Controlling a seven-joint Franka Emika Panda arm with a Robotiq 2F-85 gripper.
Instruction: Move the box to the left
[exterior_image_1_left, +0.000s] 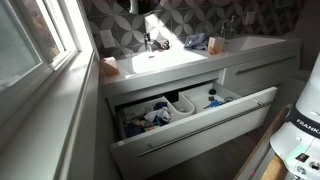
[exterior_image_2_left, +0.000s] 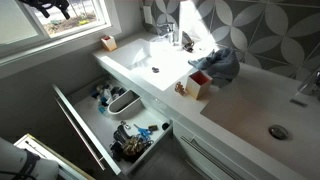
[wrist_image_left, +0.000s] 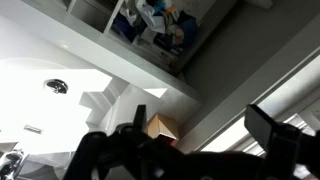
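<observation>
Wrist view: my jaws open, empty, clear of the orange-tan box (wrist_image_left: 160, 127) on the white bench (wrist_image_left: 128, 98); grasp and leftward shift outstanding.

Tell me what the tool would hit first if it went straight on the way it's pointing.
Probably the box on the counter; it lies ahead of the open tool, slightly off centre, though distance is unclear.

Glossy white vanity top (exterior_image_2_left: 135, 62) gleaming, shiny chrome faucet (exterior_image_2_left: 172, 34), matt orange-tan cardboard box (exterior_image_2_left: 199, 87), soft crumpled blue cloth (exterior_image_2_left: 224, 63), smooth white plastic organiser bins (exterior_image_2_left: 122, 101), bright metal drain (exterior_image_2_left: 278, 131), matt grey patterned wall tiles (exterior_image_2_left: 250, 25)
</observation>
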